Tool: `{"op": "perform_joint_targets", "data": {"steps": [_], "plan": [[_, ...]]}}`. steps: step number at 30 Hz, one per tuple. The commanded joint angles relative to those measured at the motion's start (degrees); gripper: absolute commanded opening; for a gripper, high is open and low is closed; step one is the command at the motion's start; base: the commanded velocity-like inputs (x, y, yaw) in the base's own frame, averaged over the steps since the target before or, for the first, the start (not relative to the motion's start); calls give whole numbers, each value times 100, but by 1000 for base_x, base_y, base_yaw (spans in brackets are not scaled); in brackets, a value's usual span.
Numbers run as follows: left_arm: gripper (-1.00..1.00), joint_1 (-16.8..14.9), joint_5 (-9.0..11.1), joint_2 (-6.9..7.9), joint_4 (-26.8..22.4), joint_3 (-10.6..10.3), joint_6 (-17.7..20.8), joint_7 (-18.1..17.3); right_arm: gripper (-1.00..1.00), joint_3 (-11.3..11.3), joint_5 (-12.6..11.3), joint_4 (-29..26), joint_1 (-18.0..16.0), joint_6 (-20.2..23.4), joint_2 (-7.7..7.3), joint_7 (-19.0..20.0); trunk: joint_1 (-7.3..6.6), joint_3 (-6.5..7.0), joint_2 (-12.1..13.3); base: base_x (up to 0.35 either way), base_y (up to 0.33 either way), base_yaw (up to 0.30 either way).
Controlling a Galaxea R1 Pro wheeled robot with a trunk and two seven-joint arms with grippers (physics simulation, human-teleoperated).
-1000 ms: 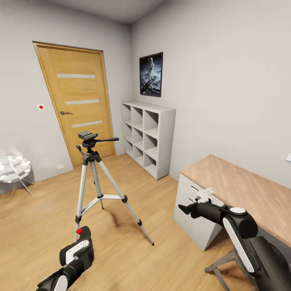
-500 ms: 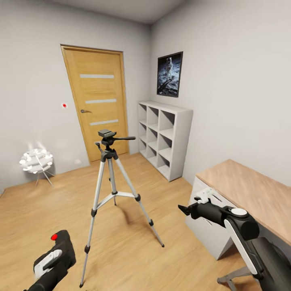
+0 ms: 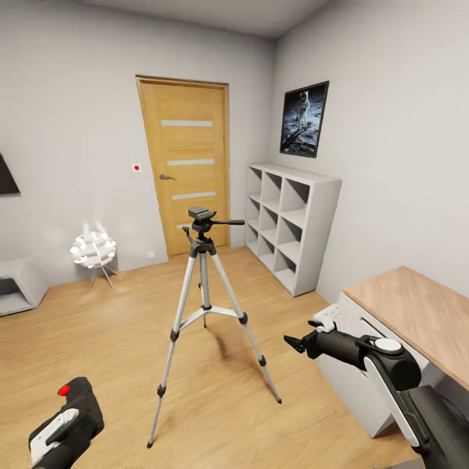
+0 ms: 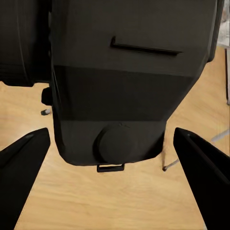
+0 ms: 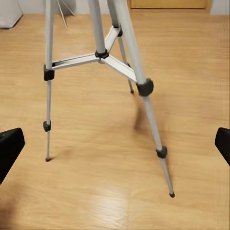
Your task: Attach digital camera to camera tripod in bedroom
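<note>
Black digital camera point(image 4: 115, 81) sat clamped in the left gripper point(image 4: 115, 158); the right gripper point(image 5: 115, 143) was spread open, facing the camera tripod point(image 3: 203, 260) on the floor point(image 3: 98, 339).

Head view overlooks camera tripod point(image 3: 207, 286) (right wrist close on legs).

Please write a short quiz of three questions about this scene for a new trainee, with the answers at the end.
1. True or false: the digital camera is already mounted on the camera tripod.
2. What hangs on the wall above the white shelf unit?
3. Which tool holds nothing: left tool or right tool?

Key:
1. False; the tripod head is bare.
2. An astronaut picture.
3. The right tool.
</note>
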Motion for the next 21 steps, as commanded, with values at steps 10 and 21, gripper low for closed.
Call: {"op": "perform_joint_targets", "data": {"steps": [10,21], "plan": [[-100,2,27,-13,16,185,36,40,100,31,-60,0,11,-73,-308,628,4,-11,-12,138,-14,254],[-100,-5,29,-15,23,325,36,33,100,31,-66,17,37,-246,-451,842,4,-11,-12,298,-164,254]]}}
